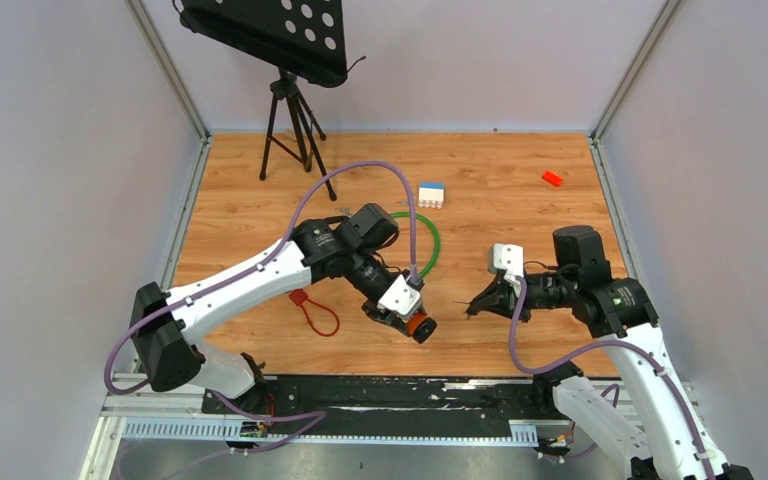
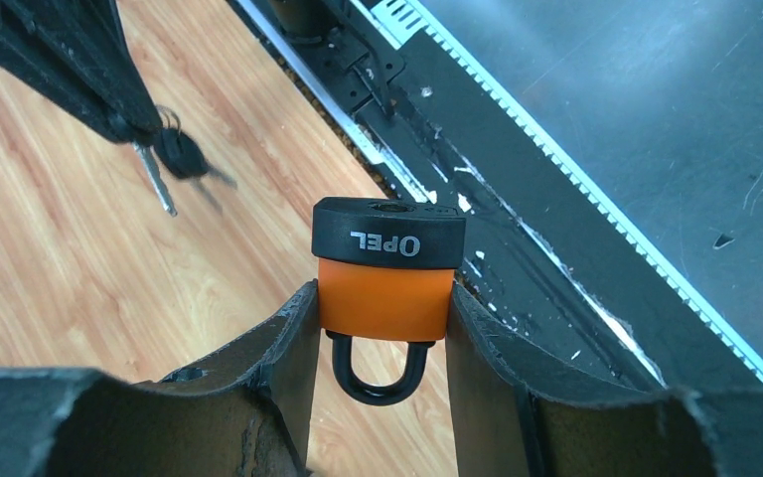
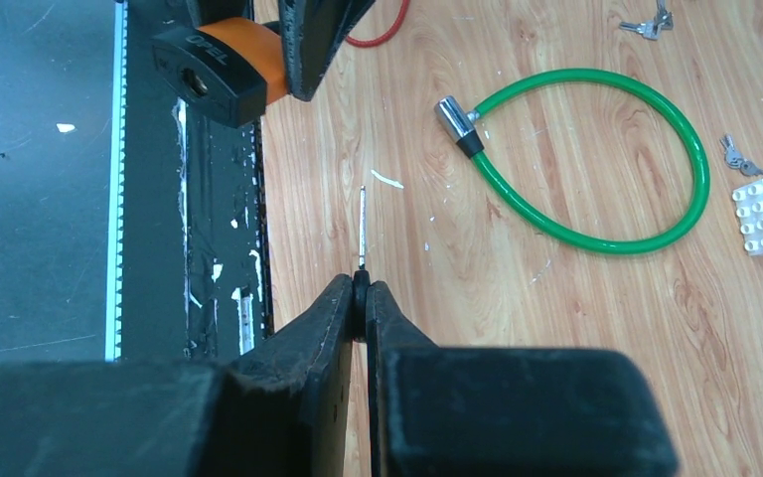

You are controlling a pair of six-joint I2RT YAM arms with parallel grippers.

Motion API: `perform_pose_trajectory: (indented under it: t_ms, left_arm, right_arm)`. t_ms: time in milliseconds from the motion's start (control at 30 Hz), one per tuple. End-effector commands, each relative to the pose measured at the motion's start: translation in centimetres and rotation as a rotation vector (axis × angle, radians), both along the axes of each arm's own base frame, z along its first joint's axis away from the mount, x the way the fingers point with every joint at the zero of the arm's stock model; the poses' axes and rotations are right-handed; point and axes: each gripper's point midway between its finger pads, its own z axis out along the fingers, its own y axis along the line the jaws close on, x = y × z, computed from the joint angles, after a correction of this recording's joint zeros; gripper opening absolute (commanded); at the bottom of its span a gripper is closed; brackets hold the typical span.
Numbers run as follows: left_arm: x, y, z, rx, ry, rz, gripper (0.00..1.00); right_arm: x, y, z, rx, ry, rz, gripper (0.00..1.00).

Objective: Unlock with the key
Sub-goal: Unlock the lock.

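Padlock (image 2: pixel 387 283) between left fingers (image 2: pixel 288 368), key (image 3: pixel 362 224) nearby

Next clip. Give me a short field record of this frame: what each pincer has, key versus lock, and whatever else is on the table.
left pincer: shut on orange padlock, gripped by its sides
right pincer: shut on key, blade pointing forward
key vs lock: apart; key not yet in keyhole
shackle: looks closed
also on table: green cable lock, red loop, spare keys, white-blue block, red block
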Motion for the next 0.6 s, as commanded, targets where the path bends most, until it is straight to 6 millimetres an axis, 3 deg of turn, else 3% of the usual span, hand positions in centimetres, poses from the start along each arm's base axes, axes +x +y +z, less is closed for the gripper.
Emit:
perform_pose_trajectory:
  t_ms: [0,267,567]
  left_arm:
    - [1.4,-0.5,2.0,-0.058,-0.11,0.04,0.0]
    - [8.3,-1.7,0.4,-0.051,-0.291,0.382,0.0]
    - [11.3,-0.3,0.1,-0.132,-0.454,0.55,0.0]
  right_arm:
    - [-0.9,0.8,2.2,0.054,-0.039,0.077,0.0]
    - [-0.5,2.8,2.2,0.128,0.123,0.141,0.0]
    - [1.9,4.0,0.9,0.139,0.28,0.089,0.0]
